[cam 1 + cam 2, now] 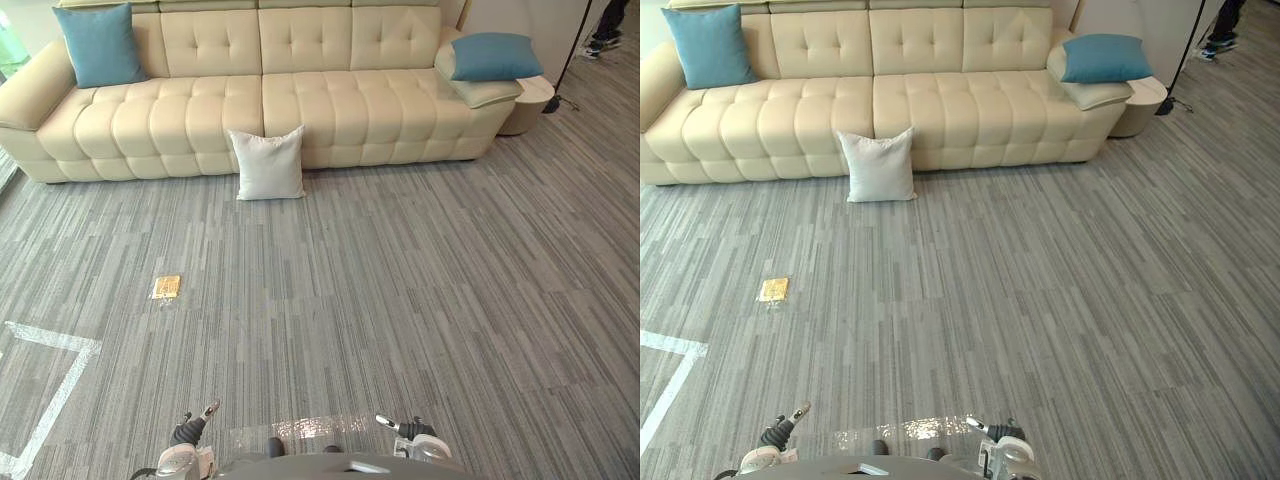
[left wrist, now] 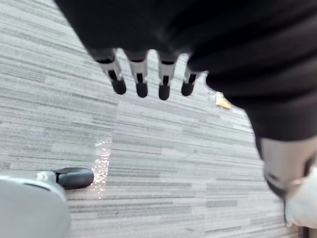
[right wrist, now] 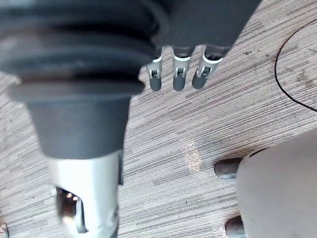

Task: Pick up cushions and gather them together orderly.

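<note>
Directly beneath left hand (image 2: 140,74) and right hand (image 3: 178,74): grey carpet floor (image 1: 420,300), short-pile tiles streaked lengthwise, flat, running ahead to the seating.

Far ahead of both hands: long cream sofa (image 1: 300,110), tufted and buttoned, smooth leather-like skin, rounded arms. Judged the natural gathering place, being broad, soft and bearing two cushions.

On the sofa, far ahead and off toward the left hand's side: blue cushion (image 1: 98,45), square, matte woven cloth, propped upright against the backrest beside the arm. Far ahead toward the right hand's side: second blue cushion (image 1: 493,56), same cloth, lying tilted on the opposite armrest. Set at opposite ends, well apart, hence not yet gathered.

Ahead, well beyond reach of either hand: white cushion (image 1: 268,164), square, plump, pointed corners, standing on the carpet and leaning on the sofa's front. Probably upright only thanks to that lean. Judged the first item for pick-up, being off the seat.

Outboard of the left hand: white tape outline (image 1: 60,385), thin, flat, angular. Between left hand and white cushion: small brass-coloured floor plate (image 1: 166,288), flat, rectangular.

Both hands: hanging low, fingers straight and relaxed, pointing at the carpet, gripping nothing. Approach on foot judged necessary before any grasp.
</note>
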{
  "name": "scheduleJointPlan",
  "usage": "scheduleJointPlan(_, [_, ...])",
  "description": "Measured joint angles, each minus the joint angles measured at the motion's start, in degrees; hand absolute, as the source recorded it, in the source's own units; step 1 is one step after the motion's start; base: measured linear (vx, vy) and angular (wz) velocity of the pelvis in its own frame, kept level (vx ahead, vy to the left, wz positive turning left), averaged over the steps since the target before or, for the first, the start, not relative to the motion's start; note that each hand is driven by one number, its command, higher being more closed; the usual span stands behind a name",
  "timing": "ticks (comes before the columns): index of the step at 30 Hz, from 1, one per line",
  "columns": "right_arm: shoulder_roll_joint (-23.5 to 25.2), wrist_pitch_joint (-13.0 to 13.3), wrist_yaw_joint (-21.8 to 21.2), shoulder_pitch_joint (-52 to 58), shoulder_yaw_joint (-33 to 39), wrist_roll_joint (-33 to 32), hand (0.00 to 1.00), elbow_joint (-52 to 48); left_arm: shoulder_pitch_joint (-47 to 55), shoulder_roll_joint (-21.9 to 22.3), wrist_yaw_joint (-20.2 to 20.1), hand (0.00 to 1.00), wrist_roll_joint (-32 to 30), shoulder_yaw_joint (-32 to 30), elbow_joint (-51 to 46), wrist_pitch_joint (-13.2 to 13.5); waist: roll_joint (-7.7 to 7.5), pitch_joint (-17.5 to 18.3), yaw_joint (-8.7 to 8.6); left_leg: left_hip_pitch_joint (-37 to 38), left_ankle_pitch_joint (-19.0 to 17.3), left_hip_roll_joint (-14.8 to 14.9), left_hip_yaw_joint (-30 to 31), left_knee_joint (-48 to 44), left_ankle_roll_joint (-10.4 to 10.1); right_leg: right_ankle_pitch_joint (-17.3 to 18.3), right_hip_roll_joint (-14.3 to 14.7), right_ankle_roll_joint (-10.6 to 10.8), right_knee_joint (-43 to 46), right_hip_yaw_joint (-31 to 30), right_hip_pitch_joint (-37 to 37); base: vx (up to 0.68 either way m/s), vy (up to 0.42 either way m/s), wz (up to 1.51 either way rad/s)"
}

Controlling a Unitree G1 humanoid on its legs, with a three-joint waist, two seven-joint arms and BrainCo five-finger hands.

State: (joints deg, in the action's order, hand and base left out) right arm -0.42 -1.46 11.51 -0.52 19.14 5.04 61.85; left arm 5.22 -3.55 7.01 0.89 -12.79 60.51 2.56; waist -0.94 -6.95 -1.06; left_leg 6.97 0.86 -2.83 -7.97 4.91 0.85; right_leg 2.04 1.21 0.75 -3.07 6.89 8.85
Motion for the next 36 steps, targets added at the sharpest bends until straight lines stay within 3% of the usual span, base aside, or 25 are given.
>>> scheduleJointPlan(19, [-0.1,-0.3,-0.3,-0.5,-0.5,1.9,0.00,0.0,0.3,-1.7,0.1,0.00,-1.2,1.8,2.0,-0.2,-0.41,-1.0,0.92,-2.1,-0.7,0.0,-0.6,0.0,0.3,0.1,0.0,0.1,-0.2,-0.4,-2.2,-0.01,-0.005,-0.01])
scheduleJointPlan(28, [-0.1,-0.9,-0.2,-1.1,-0.5,2.0,0.00,-0.2,0.1,-2.1,0.1,0.00,-1.0,1.7,1.5,-0.2,-1.00,-1.4,2.23,-5.4,-2.1,-0.5,-1.0,-0.4,1.1,1.2,-0.7,1.6,1.3,-0.1,-6.3,0.02,0.012,-0.03])
scheduleJointPlan(31, [0.0,-0.9,-0.2,-1.1,0.3,1.7,0.00,-0.8,0.1,-2.0,0.1,0.00,-0.9,1.7,0.9,-0.2,-1.14,-2.1,3.10,-8.5,-8.0,-0.3,-1.8,-7.9,1.7,4.8,-2.0,3.3,9.8,0.5,-9.7,0.08,0.073,-0.18])
scheduleJointPlan(33, [0.1,-0.7,-0.2,-0.3,0.3,1.3,0.00,-3.1,0.0,-1.5,0.2,0.00,-0.5,1.7,0.7,-0.2,-0.13,-2.8,3.14,-8.3,-11.2,0.3,-1.7,-12.6,3.0,7.6,-3.3,4.0,23.3,3.1,-14.1,0.11,0.118,0.00])
scheduleJointPlan(35, [0.5,-0.2,-0.2,0.3,0.1,0.8,0.00,-6.3,-0.2,-1.5,0.2,0.00,0.1,1.6,0.1,-0.2,0.15,-2.9,3.23,-7.8,-14.4,0.1,-0.8,-16.5,4.6,8.9,-6.9,1.7,42.2,6.5,-22.0,0.27,0.159,0.12])
scheduleJointPlan(36, [0.6,-0.2,-0.2,0.4,0.1,0.7,0.00,-6.9,-0.5,-1.5,0.2,0.00,0.2,1.5,0.0,-0.2,-0.02,-3.0,3.25,-7.7,-15.3,0.1,-0.4,-17.2,4.8,9.4,-7.3,1.3,45.7,6.6,-23.5,0.24,0.106,0.16])
